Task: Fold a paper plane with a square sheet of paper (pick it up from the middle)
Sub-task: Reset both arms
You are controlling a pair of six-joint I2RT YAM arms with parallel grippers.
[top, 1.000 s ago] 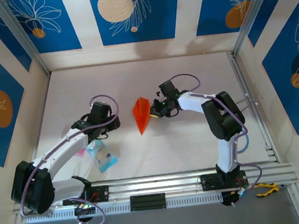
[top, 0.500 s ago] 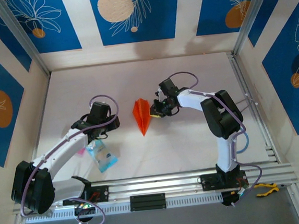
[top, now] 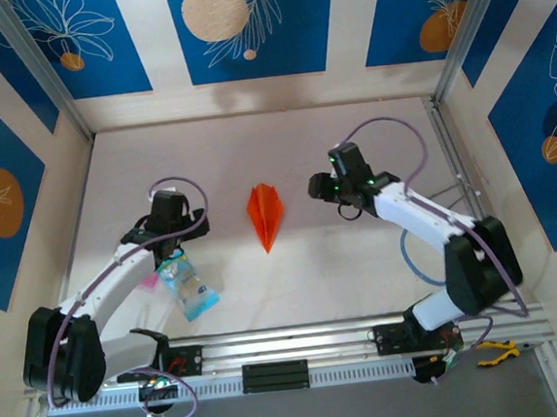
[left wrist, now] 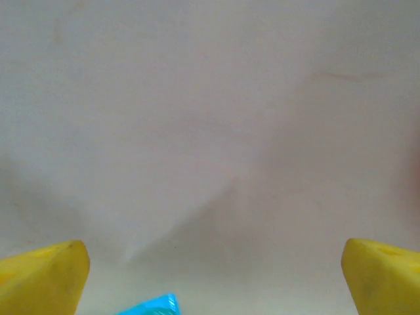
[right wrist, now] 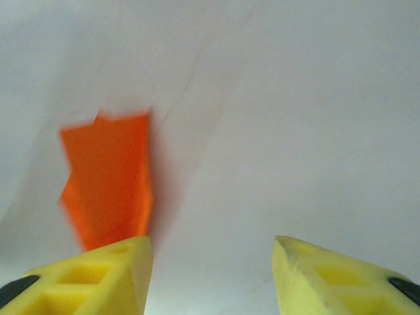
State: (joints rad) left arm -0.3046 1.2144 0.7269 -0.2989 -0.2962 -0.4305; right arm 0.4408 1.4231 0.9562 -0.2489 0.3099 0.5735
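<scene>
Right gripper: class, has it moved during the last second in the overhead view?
Yes. The right gripper has drawn back to the right, away from the paper plane, which has stayed put.

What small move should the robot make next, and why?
Probably move the left gripper and right gripper back, away from the paper plane: it lies folded on the table, touching neither, and both stand open and empty.

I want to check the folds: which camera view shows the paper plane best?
The top external view: the whole paper plane shows, unobstructed. The right wrist view catches just a blurred part.
</scene>
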